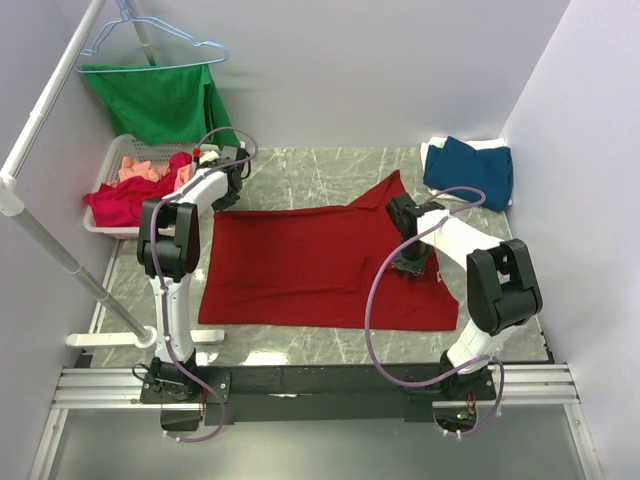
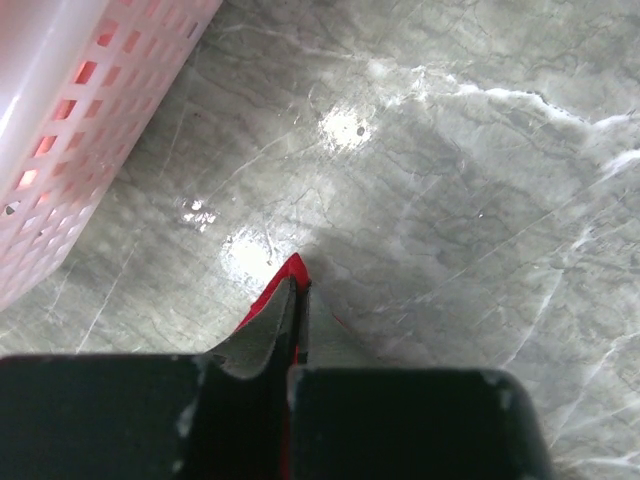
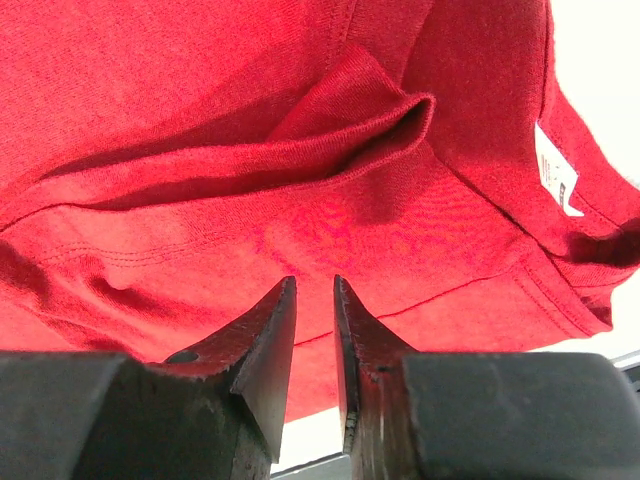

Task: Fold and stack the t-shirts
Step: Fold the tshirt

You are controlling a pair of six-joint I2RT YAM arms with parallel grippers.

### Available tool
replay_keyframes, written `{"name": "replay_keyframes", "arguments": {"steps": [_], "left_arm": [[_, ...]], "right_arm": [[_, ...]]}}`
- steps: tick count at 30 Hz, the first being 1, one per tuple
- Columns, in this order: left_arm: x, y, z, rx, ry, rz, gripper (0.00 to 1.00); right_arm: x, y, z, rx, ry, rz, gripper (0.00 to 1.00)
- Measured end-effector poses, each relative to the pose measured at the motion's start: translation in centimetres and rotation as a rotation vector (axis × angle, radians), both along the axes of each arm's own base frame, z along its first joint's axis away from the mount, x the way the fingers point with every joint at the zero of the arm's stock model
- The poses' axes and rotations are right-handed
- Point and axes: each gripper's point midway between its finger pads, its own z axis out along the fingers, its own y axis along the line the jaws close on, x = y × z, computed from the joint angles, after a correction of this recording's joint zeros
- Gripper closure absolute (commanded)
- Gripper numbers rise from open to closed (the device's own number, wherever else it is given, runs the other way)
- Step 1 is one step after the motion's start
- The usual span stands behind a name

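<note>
A large deep-red t-shirt lies spread flat on the marble table. My left gripper is at its far left corner and is shut on that corner; in the left wrist view the red cloth tip pokes out past my left gripper. My right gripper hovers over the shirt's right side, near the sleeve. In the right wrist view my right gripper stands open a narrow way, with nothing between its fingers, above wrinkled red cloth with a white label. A dark blue t-shirt lies on a white one at the far right.
A white slotted basket at the far left holds crimson and salmon-pink shirts; its wall shows close to my left gripper. A green garment hangs on a light-blue hanger. A white rail runs along the left.
</note>
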Motion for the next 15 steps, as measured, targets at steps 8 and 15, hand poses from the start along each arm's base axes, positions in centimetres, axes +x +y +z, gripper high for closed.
{"name": "replay_keyframes", "arguments": {"steps": [8,15], "left_arm": [[0.0,0.1,0.1,0.008,0.004,-0.007,0.99],[-0.2,0.1,1.7,0.009,-0.011,-0.018,0.96]], "right_arm": [[0.1,0.2,0.2,0.001,-0.003,-0.003,0.72],[2.6,0.9,1.9,0.012,-0.06,-0.011,0.72]]}}
